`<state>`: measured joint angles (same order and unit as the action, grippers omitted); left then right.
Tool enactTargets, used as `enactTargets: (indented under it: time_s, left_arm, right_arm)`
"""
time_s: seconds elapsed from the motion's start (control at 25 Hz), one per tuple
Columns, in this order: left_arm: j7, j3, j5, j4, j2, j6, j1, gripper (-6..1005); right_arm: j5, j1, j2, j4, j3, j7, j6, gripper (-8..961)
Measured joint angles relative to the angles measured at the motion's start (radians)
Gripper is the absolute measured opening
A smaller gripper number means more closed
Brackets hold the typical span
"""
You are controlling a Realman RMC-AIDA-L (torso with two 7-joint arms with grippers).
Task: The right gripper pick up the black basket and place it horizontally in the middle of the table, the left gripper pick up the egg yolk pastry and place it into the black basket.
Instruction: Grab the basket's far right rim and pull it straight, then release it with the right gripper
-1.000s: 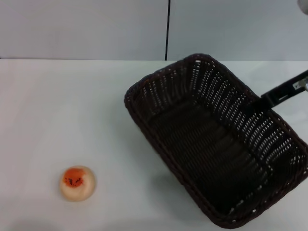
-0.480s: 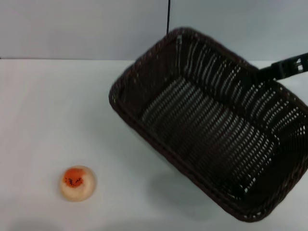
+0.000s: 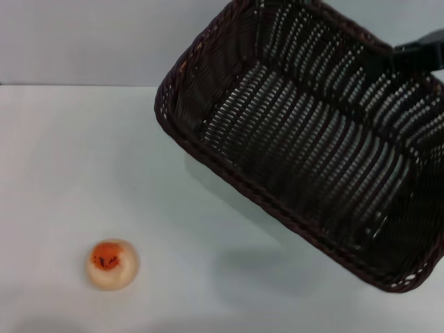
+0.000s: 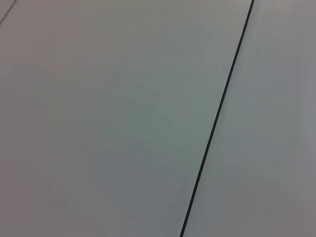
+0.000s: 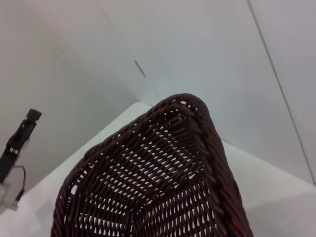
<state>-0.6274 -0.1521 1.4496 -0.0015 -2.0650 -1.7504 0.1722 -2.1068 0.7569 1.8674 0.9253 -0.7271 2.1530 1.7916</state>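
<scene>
White table (image 3: 62, 159) ran across the whole scene. At its left, near the front edge, sat the pastry (image 3: 112, 263), untouched, its orange patch up, well apart from everything else. The left gripper showed only at the left edge of the right wrist view; its wrist camera faced only a plain wall with a dark seam, so that arm looked parked and its fingers could not be judged.

Further right, the basket (image 3: 298, 139) hung in the air, tilted, its open side turned toward the head camera and its near long rim low over the table, a soft shadow beneath it. At its far right rim the right gripper (image 3: 388, 62) reached in from the edge of the view, apparently clamped on the weave there, since nothing else carried the basket. The right wrist view showed the braided rim and corner close up.

By my reading, the first step was in hand: basket lifted, not yet set down. The next move would call for swinging it leftward to the table's middle, levelling it, turning its long side crosswise, lowering it flat, then letting go, clear of the pastry.
</scene>
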Motion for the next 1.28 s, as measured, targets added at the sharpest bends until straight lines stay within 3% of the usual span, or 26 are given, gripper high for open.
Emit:
enactTargets:
  time_s: [0.04,0.16,0.32,0.4,0.44,0.48,0.6,0.64,0.76,0.84,1.28]
  left_arm:
    - [0.000,0.000,0.000,0.000,0.000,0.000,0.001,593]
    - [0.000,0.001,0.000,0.000,0.000,0.002,0.002,593]
    - [0.000,0.003,0.000,0.000,0.000,0.006,0.002,593]
    - [0.000,0.004,0.000,0.000,0.000,0.007,0.001,593]
    - [0.001,0.005,0.000,0.000,-0.001,0.007,0.001,593]
    - [0.002,0.007,0.001,0.000,-0.001,0.007,0.000,593]
    - [0.005,0.012,0.002,-0.003,-0.002,0.008,-0.001,592]
    - [0.007,0.012,0.002,-0.008,-0.002,0.008,-0.003,592]
    - [0.009,0.012,0.002,-0.012,-0.003,0.008,-0.005,592]
    - [0.009,0.013,0.002,-0.012,-0.003,0.008,-0.006,592]
    - [0.003,0.026,0.002,-0.014,-0.003,0.008,-0.004,591]
  right_arm:
    - [0.000,0.030,-0.019,0.001,-0.012,-0.029,0.016,188]
    - [-0.005,0.067,-0.031,-0.006,-0.037,-0.059,0.035,190]
    - [-0.048,0.139,-0.032,-0.025,-0.144,-0.099,0.048,199]
    - [-0.074,0.172,-0.020,-0.045,-0.188,-0.122,0.044,203]
    - [-0.099,0.203,-0.001,-0.071,-0.213,-0.154,0.035,205]
    - [-0.099,0.203,-0.001,-0.071,-0.213,-0.154,0.035,207]
    - [-0.124,0.228,0.033,-0.090,-0.221,-0.200,0.014,214]
    - [-0.129,0.232,0.054,-0.093,-0.223,-0.231,-0.002,216]
    - [-0.129,0.232,0.070,-0.094,-0.223,-0.255,-0.017,222]
    - [-0.139,0.233,0.094,-0.098,-0.223,-0.298,-0.042,227]
    - [-0.152,0.267,0.106,-0.167,-0.248,-0.376,-0.075,250]
